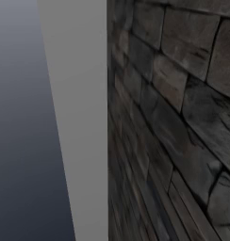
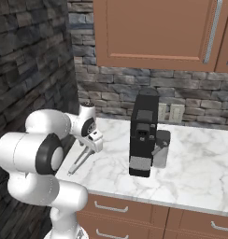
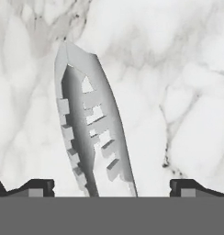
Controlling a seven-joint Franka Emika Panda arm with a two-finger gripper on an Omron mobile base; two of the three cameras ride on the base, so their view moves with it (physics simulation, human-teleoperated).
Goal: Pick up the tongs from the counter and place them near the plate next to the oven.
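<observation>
The tongs [image 3: 93,133] lie flat on the white marble counter [image 2: 200,163], silvery-grey, with toothed tips pointing toward the top of the hand view. My gripper [image 3: 111,187] hangs just above them, open, one dark fingertip [image 3: 38,186] on each side and touching nothing. In the right base view the gripper [image 2: 93,142] sits over the counter's left end, and the tongs [image 2: 77,164] stretch from under it toward the front edge. The plate and the oven are out of view.
A tall black coffee machine [image 2: 144,135] with a grey cup [image 2: 161,150] beside it stands right of the gripper. A dark stone wall [image 1: 173,117] closes the left side. Brown wall cabinets [image 2: 158,32] hang above, drawers [image 2: 120,210] run below the counter edge.
</observation>
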